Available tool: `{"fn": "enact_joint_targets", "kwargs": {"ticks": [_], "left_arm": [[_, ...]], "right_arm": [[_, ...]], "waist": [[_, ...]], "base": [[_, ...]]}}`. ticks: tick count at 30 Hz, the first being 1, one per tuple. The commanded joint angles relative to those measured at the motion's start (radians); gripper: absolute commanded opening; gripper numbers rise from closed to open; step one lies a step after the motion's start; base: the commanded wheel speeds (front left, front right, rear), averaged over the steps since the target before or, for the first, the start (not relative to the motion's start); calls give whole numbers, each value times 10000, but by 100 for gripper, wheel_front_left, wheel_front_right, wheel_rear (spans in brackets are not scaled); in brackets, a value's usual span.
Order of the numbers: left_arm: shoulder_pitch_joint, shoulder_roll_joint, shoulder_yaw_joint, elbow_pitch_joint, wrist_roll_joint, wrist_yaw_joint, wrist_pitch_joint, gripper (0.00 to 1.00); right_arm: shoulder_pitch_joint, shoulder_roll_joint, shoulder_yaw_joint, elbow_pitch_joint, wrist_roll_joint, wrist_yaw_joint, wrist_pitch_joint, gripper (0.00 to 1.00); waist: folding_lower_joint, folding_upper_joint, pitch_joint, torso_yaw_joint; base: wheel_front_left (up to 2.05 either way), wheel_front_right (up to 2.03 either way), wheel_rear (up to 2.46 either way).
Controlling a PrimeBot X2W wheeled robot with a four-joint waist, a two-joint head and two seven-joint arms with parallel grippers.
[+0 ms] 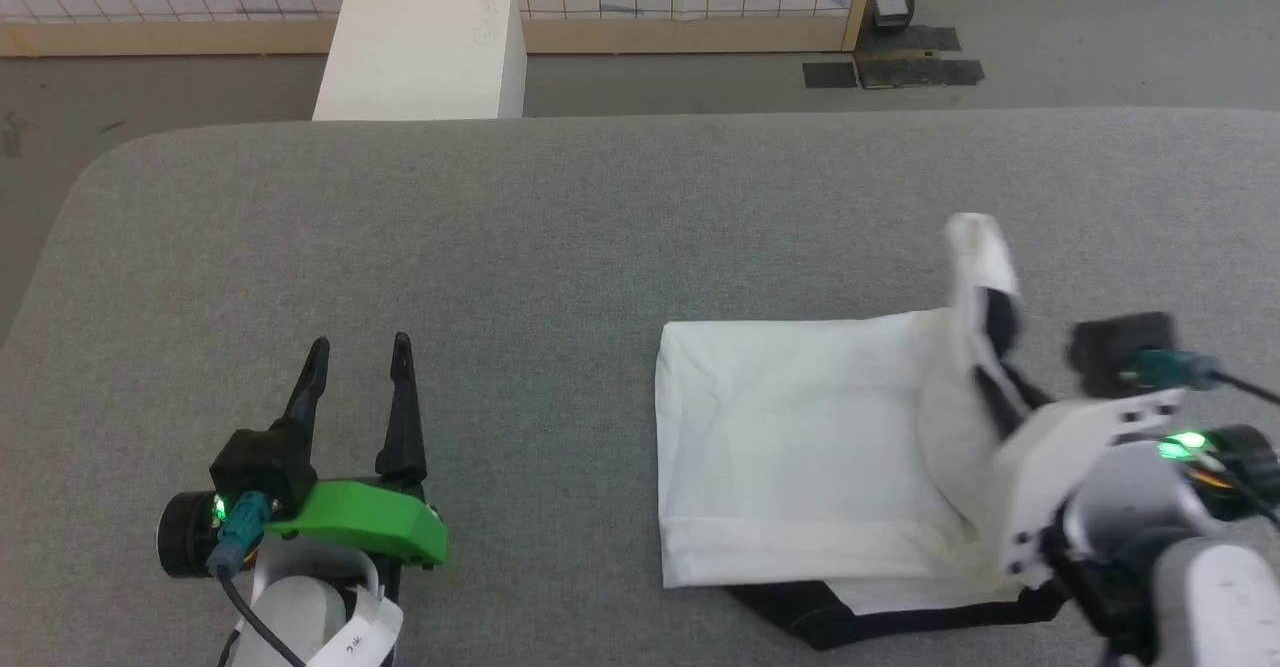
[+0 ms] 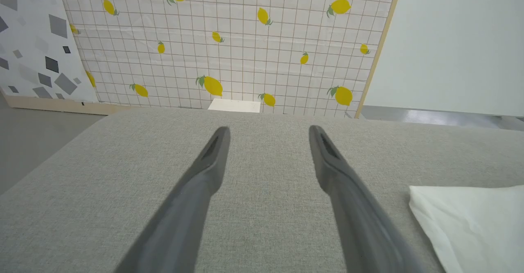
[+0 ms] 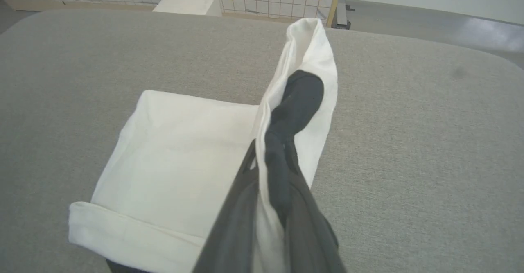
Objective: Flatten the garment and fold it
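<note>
The garment (image 1: 800, 447) lies partly folded on the right half of the grey table, white body on top and a black edge showing at its near side. My right gripper (image 1: 985, 372) is shut on the garment's right edge and holds it lifted, so a white and black flap stands up above the table. In the right wrist view the garment (image 3: 180, 158) spreads to the left, and its pinched fold rises past the right gripper (image 3: 270, 154). My left gripper (image 1: 360, 352) rests open at the table's lower left, well apart from the cloth. The left wrist view has the left gripper (image 2: 268, 131) over bare table, with a white corner of the garment (image 2: 470, 219) at the right.
The grey table (image 1: 500, 247) stretches wide to the left and behind the garment. Beyond its far edge stand a white box (image 1: 425, 47) and a lemon-patterned grid wall (image 2: 229, 39). Grey floor lies past the table's rounded left corner.
</note>
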Motion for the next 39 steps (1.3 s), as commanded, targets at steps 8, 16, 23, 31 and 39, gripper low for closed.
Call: {"fn": "enact_joint_targets", "kwargs": {"ticks": [8,16,23,31,39], "left_arm": [[-357,-73,-228,7,120,-74,-45,100],[-660,-87,-386,-45,159,-56,-45,100],[-721,-96,-530,-105,109,74,-45,100],[-710,-99,-712,-103,-11,237,-45,100],[-524,-100,-572,-38,7,256,-45,100]], "right_arm": [[-891,3,2902,462,112,-15,404,0],[-2087,3,4398,2350,341,-15,373,0],[-2729,3,5147,4001,802,-15,365,0],[-2870,3,5608,4955,1330,-15,638,69],[-2680,3,5568,3271,2302,-15,-398,100]], "waist": [[0,69,377,316],[0,69,860,733],[0,69,1153,905],[0,69,1165,854],[0,69,711,477]], "base": [[0,0,0],[0,0,0],[0,0,0],[0,0,0],[0,0,0]]}}
